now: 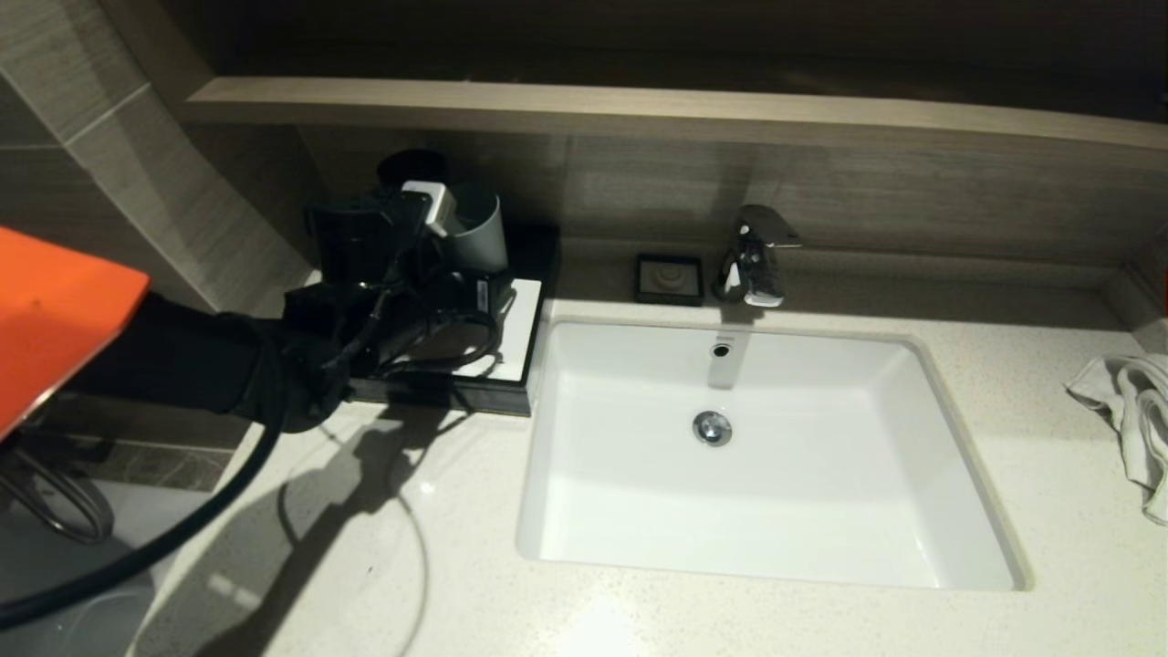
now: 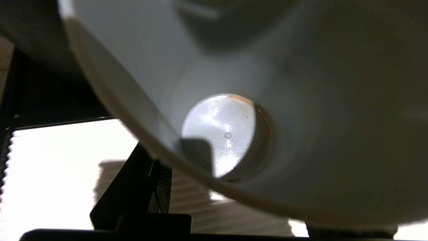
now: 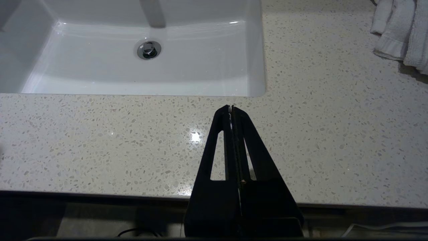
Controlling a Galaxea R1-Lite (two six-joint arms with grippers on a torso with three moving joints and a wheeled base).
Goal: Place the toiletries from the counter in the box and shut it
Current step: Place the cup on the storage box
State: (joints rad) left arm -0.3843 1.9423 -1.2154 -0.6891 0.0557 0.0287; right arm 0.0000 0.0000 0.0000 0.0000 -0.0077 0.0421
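Observation:
A grey cup point(image 1: 481, 235) is tilted above the black box point(image 1: 456, 391) at the counter's far left, beside the sink. My left gripper point(image 1: 427, 219) is at the cup's rim and seems shut on its wall. In the left wrist view the cup's pale inside point(image 2: 227, 134) fills the picture, with one dark finger point(image 2: 133, 190) outside the rim; the box's white surface point(image 2: 60, 167) lies below. A black cup point(image 1: 411, 169) stands behind. My right gripper point(image 3: 231, 108) is shut and empty over the counter's front edge, out of the head view.
A white sink point(image 1: 757, 456) takes the counter's middle, with a chrome tap point(image 1: 756, 255) and a small black dish point(image 1: 670, 278) behind it. A crumpled white towel point(image 1: 1131, 411) lies at the right edge. A wooden ledge point(image 1: 639, 105) runs along the wall.

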